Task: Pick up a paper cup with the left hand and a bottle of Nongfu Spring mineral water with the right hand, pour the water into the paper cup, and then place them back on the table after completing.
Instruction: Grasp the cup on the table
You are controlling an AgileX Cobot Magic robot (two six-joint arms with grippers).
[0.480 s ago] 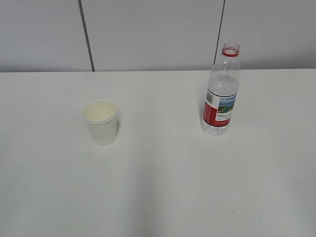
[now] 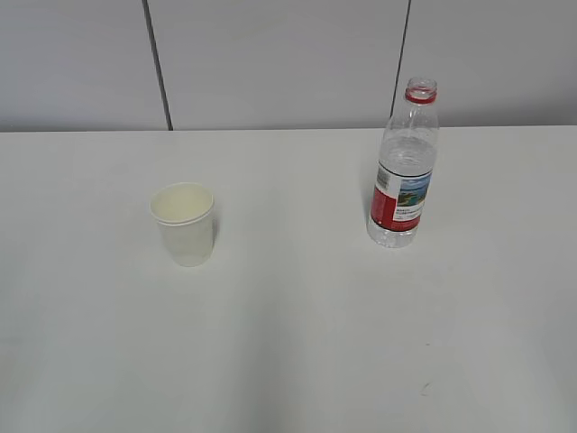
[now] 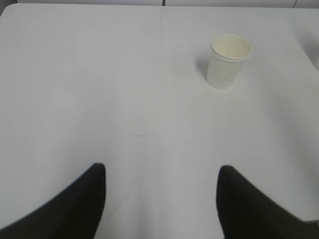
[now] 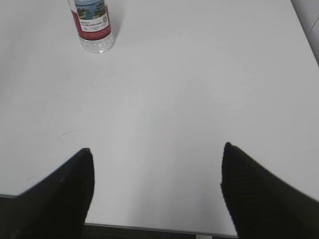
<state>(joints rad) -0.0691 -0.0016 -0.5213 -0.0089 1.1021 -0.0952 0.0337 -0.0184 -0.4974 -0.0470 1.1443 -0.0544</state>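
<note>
A white paper cup [image 2: 184, 223] stands upright and empty on the white table [image 2: 288, 343], left of centre; it also shows in the left wrist view [image 3: 228, 60]. A clear uncapped Nongfu Spring bottle [image 2: 405, 167] with a red label and clear water inside stands to the right; its lower part shows in the right wrist view [image 4: 92, 25]. My left gripper [image 3: 160, 172] is open and empty, well short of the cup. My right gripper [image 4: 157, 152] is open and empty above the table's near edge, far from the bottle. Neither arm shows in the exterior view.
A grey panelled wall [image 2: 270, 63] runs behind the table. The table's near edge [image 4: 149, 228] lies under my right gripper, and its right edge [image 4: 305, 30] shows at the far right of that view.
</note>
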